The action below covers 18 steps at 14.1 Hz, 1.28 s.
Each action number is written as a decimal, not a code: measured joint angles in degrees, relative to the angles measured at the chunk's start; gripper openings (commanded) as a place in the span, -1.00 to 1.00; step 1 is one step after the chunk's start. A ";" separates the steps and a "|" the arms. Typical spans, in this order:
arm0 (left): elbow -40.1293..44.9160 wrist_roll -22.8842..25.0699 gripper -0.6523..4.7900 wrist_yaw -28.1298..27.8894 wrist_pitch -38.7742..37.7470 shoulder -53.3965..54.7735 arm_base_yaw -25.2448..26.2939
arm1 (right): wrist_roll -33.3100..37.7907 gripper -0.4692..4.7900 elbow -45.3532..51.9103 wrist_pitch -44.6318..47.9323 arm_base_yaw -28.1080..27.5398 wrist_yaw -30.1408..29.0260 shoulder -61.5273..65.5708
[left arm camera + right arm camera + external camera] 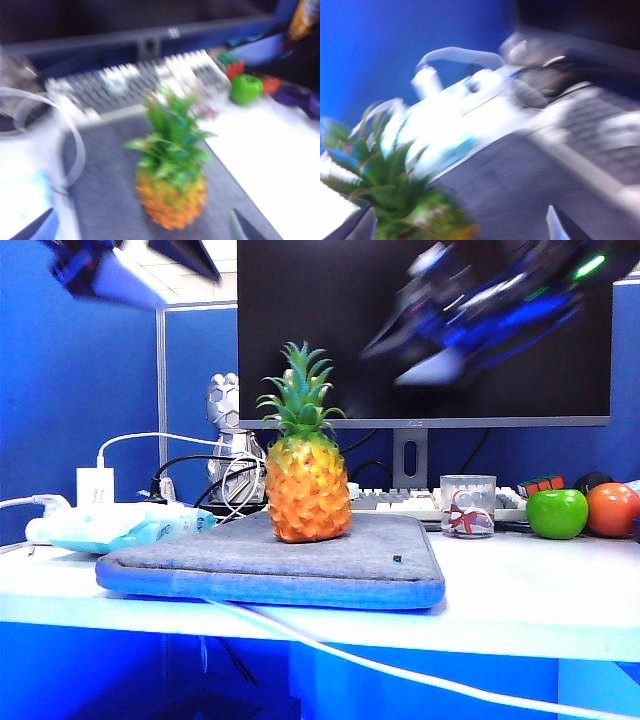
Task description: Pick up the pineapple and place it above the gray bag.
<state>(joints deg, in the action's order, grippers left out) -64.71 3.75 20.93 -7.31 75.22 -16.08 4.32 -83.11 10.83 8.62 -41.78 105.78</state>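
Both end effectors, left [140, 227] and right [457, 225], are spread and empty; the pineapple [307, 475] is stood upright on the gray bag [270, 560]. It could be toppled if its crown is clipped.

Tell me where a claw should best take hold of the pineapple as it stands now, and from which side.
Probably around the orange body of the pineapple, below the leaves, coming in level from the right of the exterior view. It stands upright on the gray bag; the body is rounded and firm-looking, while the spiky crown gives poor purchase from above. The blurred right claw hangs high on that side; the left claw is open too.
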 measured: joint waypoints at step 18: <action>25.40 1.55 1.00 -19.06 -13.64 -56.37 -0.02 | -5.53 1.00 34.88 -26.23 -15.45 5.99 -70.86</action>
<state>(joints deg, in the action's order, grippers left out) -39.31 5.30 1.87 -20.95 18.85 -16.10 -1.21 -48.23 -15.40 -6.83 -35.79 34.92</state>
